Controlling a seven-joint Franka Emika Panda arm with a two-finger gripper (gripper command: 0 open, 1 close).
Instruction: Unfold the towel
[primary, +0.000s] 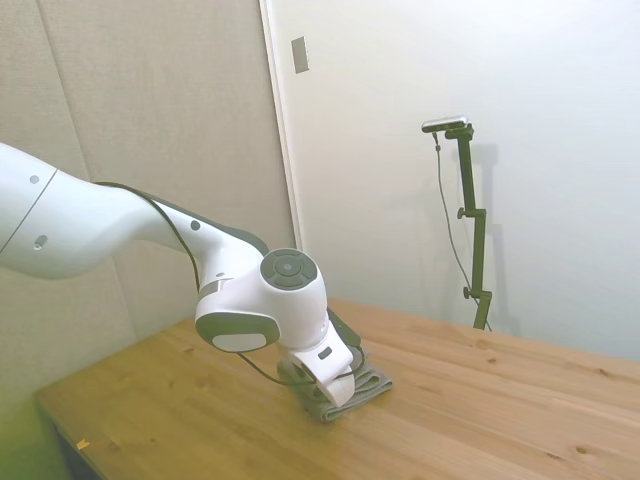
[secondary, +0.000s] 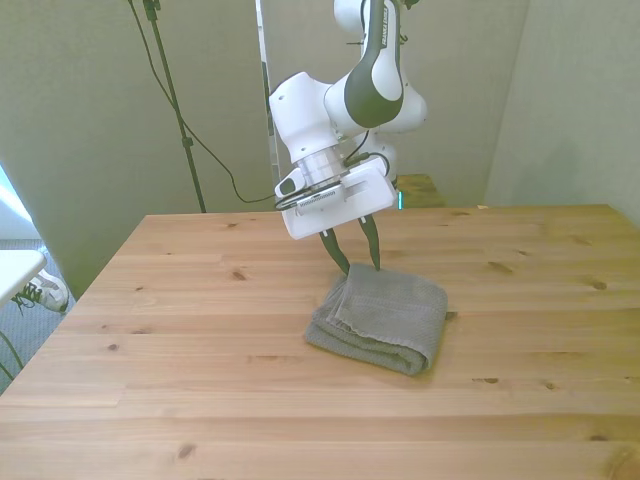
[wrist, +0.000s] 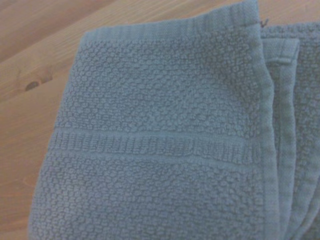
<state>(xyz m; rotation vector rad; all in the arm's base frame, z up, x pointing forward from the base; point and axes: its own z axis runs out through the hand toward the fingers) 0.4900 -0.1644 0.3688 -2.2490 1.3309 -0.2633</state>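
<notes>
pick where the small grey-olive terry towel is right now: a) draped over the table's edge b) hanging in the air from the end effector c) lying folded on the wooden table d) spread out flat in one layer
c: the small grey-olive terry towel lies on the wooden table in stacked folded layers, with the white arm's end effector at its far edge.

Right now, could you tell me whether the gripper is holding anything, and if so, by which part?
The gripper appears to hold nothing, its fingers apart at the towel's far edge. The towel lies folded on the table, not lifted.
</notes>
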